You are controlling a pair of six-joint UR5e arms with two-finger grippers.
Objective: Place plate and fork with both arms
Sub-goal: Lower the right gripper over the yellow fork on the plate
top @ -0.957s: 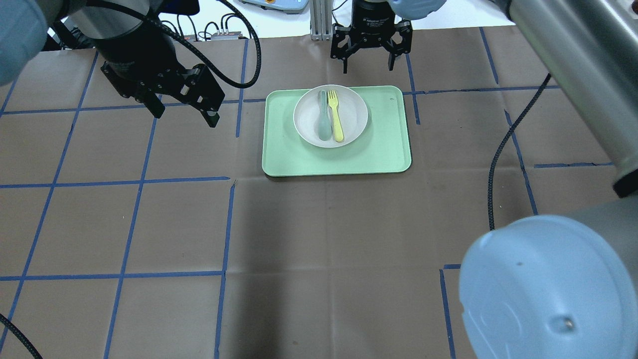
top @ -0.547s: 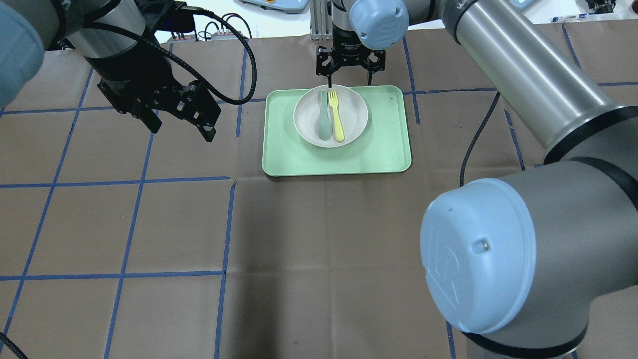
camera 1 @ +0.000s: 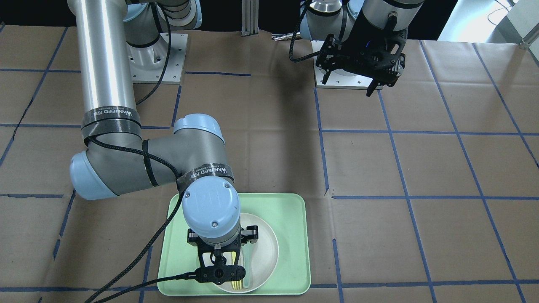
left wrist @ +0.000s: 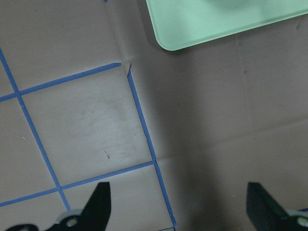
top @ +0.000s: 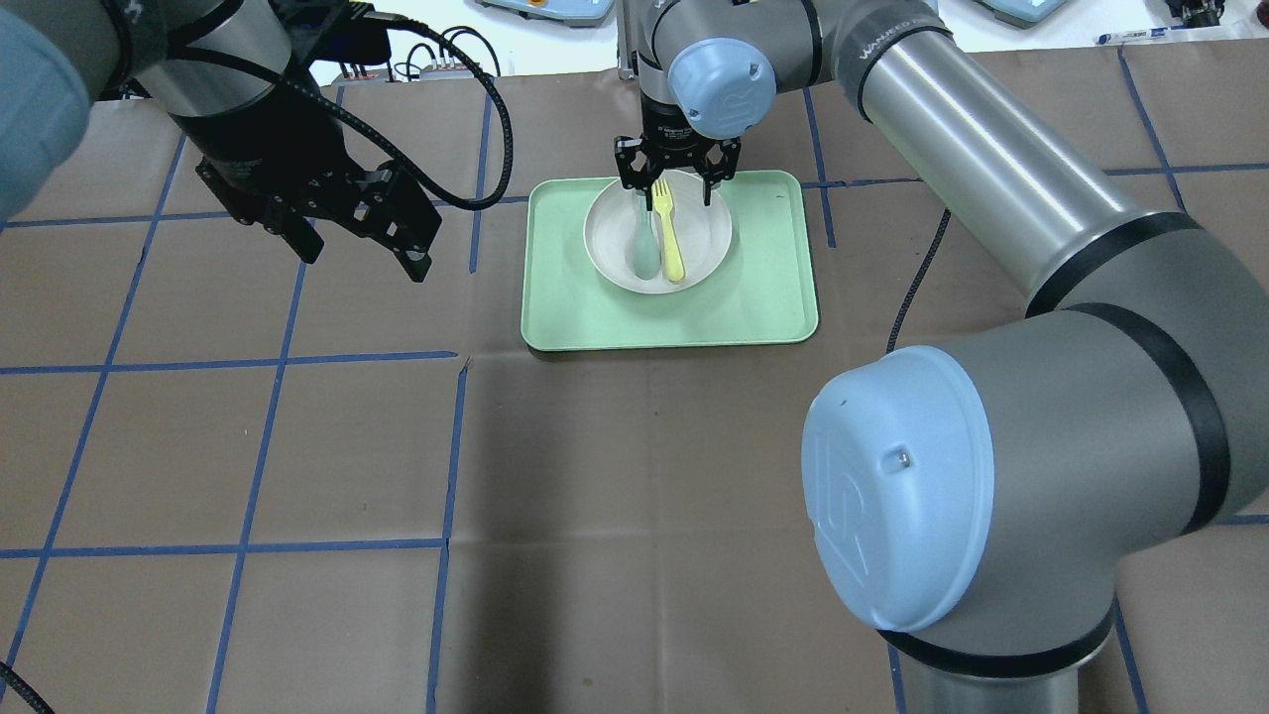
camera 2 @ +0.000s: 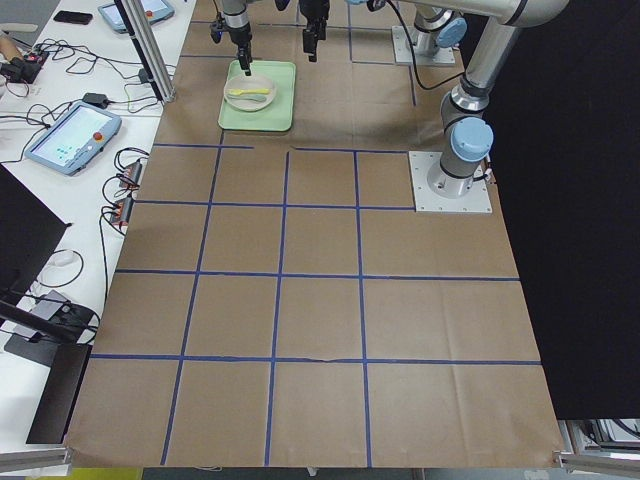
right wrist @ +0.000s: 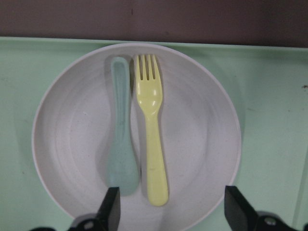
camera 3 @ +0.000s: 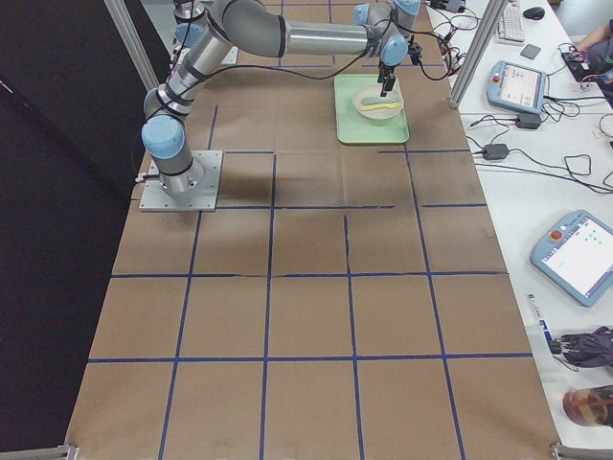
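Observation:
The off-white plate (top: 706,240) sits on the far half of the mint-green tray (top: 753,297). The pale-yellow fork (top: 671,238) lies in the plate, tines pointing away from me, next to a grey-green spoon (top: 645,248). My right gripper (top: 677,198) is open and hovers over the plate's far part. In the right wrist view its fingertips (right wrist: 111,208) straddle the fork (right wrist: 151,149) and spoon (right wrist: 121,144) from above without touching. My left gripper (top: 365,256) is open and empty, above the table left of the tray.
Brown paper with blue tape lines covers the table. In the left wrist view the tray's near-left corner (left wrist: 207,24) shows at the top, with bare paper below. A metal post (top: 627,40) stands behind the tray.
My right gripper has come from beyond the tray's far edge to over the plate and lower. The left gripper has shifted only slightly. Plate, fork and spoon have not moved.

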